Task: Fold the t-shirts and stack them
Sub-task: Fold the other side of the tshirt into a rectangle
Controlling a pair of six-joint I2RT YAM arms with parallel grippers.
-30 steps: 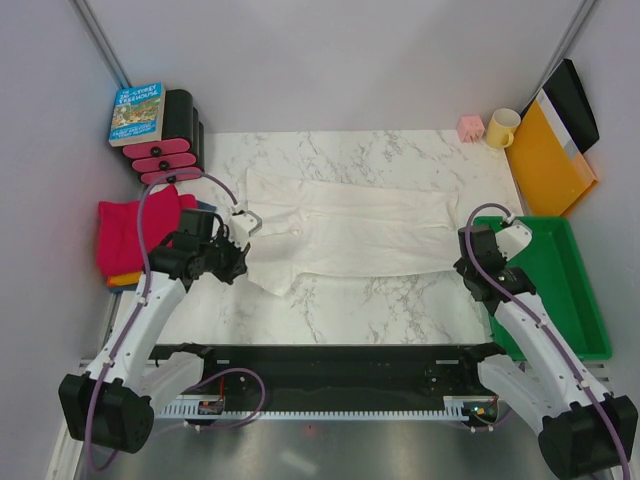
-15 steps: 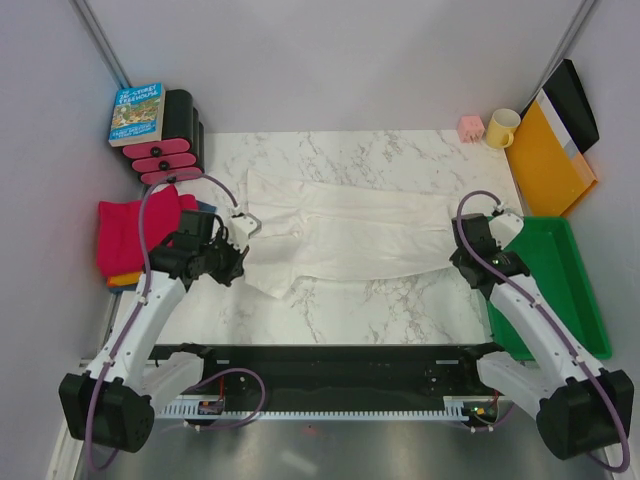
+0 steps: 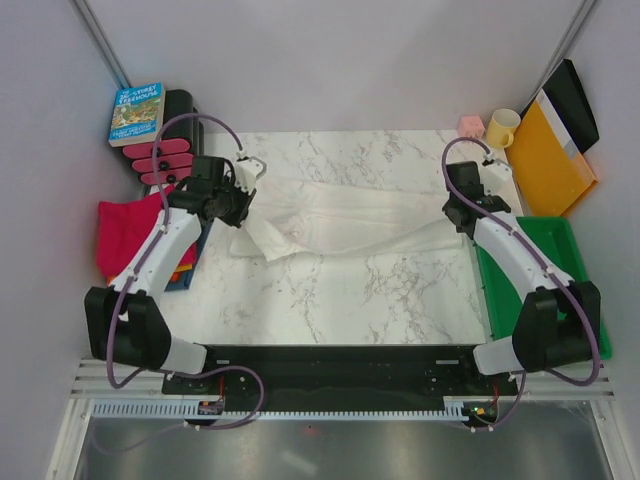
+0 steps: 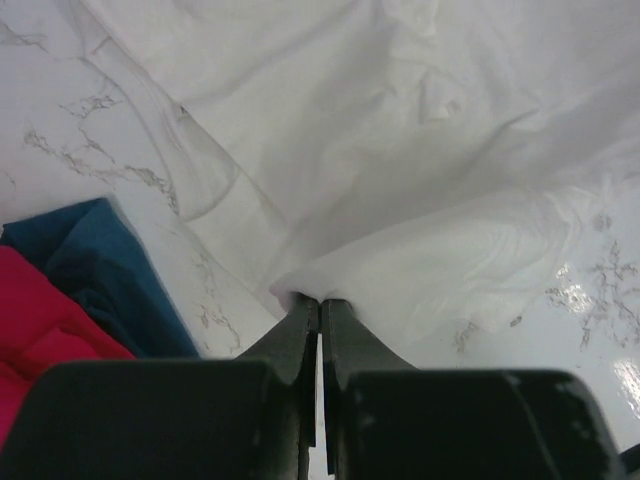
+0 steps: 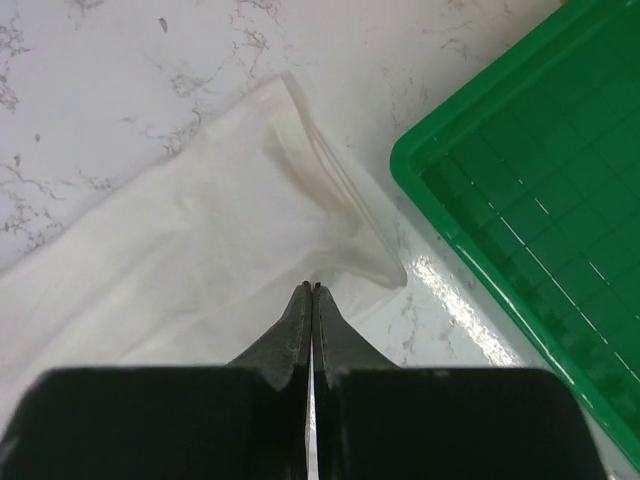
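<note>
now the left gripper point(image 4: 320, 300) is clenched on a bunched fold at the edge of the white shirt point(image 4: 400, 150), its jaws pressed together with the cloth pinched at their tips. just to its left lie a blue shirt point(image 4: 100, 270) and a pink shirt point(image 4: 40, 320), the blue one a little short of the white cloth's border. the right gripper point(image 5: 312, 290) is likewise squeezed shut, nipping the white shirt near a hemmed corner, with the green tray point(image 5: 520, 200) close beside that corner.

from above, the white shirt point(image 3: 350, 215) lies wrinkled across the far half of the marble table point(image 3: 350, 300), stretched sideways between the two grippers, the left one at its left end and the right one at its right end. the pink shirt sits off the table's left edge, on top of the other folded ones. a book point(image 3: 138, 112) rests at the far left corner, and a yellow mug point(image 3: 502, 127) and an orange folder point(image 3: 545, 160) stand at the far right.
</note>
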